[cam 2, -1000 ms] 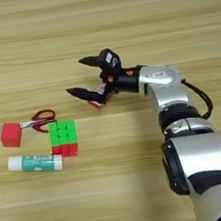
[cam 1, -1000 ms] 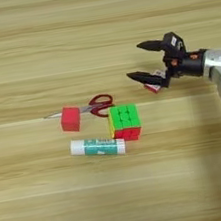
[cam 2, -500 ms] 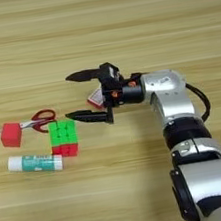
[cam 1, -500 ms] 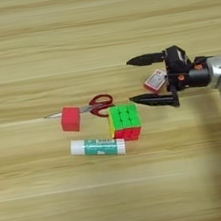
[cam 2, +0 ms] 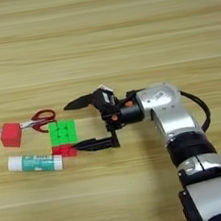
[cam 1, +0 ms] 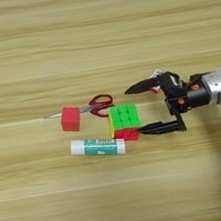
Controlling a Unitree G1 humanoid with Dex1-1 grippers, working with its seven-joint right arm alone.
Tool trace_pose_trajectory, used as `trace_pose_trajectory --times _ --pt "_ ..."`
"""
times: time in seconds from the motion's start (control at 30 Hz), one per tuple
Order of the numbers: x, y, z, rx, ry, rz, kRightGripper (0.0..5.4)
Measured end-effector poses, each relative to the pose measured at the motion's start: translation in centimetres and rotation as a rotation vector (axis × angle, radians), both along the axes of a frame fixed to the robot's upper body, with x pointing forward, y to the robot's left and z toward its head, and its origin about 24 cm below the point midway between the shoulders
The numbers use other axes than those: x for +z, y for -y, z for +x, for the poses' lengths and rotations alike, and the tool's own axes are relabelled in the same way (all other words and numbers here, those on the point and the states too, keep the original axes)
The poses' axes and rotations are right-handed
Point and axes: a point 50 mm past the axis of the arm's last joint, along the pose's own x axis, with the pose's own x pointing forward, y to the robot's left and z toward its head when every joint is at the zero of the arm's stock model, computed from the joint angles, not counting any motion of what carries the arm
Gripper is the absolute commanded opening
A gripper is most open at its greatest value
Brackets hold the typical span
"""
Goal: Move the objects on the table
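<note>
Gripper (cam 1: 138, 108) spread wide just right of puzzle cube (cam 1: 123, 120); scissors (cam 1: 93, 106) behind it.

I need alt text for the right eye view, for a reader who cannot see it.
The robot's right gripper reaches left with fingers open toward a green puzzle cube on a wooden table. Left of the cube lie red-handled scissors and a small red cube, with a glue stick below them.
</note>
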Motion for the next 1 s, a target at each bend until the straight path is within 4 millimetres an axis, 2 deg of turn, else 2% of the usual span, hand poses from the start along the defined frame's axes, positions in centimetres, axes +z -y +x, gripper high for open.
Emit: trace_pose_trajectory --times 0.23,0.3,0.37,0.4,0.7,1.0 --pt "-1.0 -0.3 0.0 -0.022 -0.009 -0.037 5.38" --pt "-1.5 -0.8 0.0 -0.032 -0.014 -0.043 5.11" --pt "-1.5 -0.9 0.1 -0.035 -0.009 -0.042 4.71" --pt "-1.6 -0.9 0.1 -0.037 -0.013 -0.043 4.71" --pt "-1.7 -1.2 0.3 -0.056 -0.014 -0.034 3.4" --pt "-1.6 -1.1 0.6 -0.061 -0.014 -0.034 3.31"
